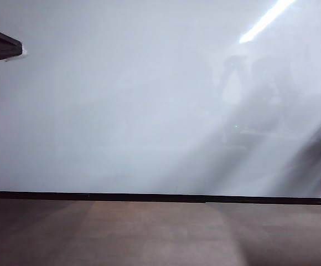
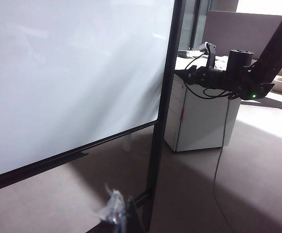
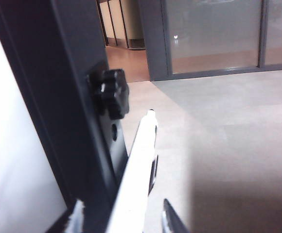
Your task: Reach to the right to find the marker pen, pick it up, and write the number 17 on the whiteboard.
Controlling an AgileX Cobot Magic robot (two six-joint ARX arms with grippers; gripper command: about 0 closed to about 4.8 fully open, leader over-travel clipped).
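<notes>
The whiteboard (image 1: 122, 111) fills the exterior view, glossy white with a thin black frame; its right edge shows in the left wrist view (image 2: 58, 73). The marker pen (image 3: 138, 160) is a white barrel with a black clip. It points away between the fingers of my right gripper (image 3: 124, 217), next to the board's black frame post (image 3: 58, 97). The jaws are open, with a gap showing on each side of the pen. My right arm (image 2: 228, 77) reaches toward the board's right frame. Only a dark finger with a pale scrap shows of my left gripper (image 2: 119, 213).
A black knob (image 3: 113, 92) sticks out of the post near the pen's tip. A white cabinet (image 2: 199, 121) stands behind the board's right side, with a cable trailing over the brown floor (image 2: 238, 194). A dark bar with a pale tip (image 1: 0, 45) enters the exterior view at upper left.
</notes>
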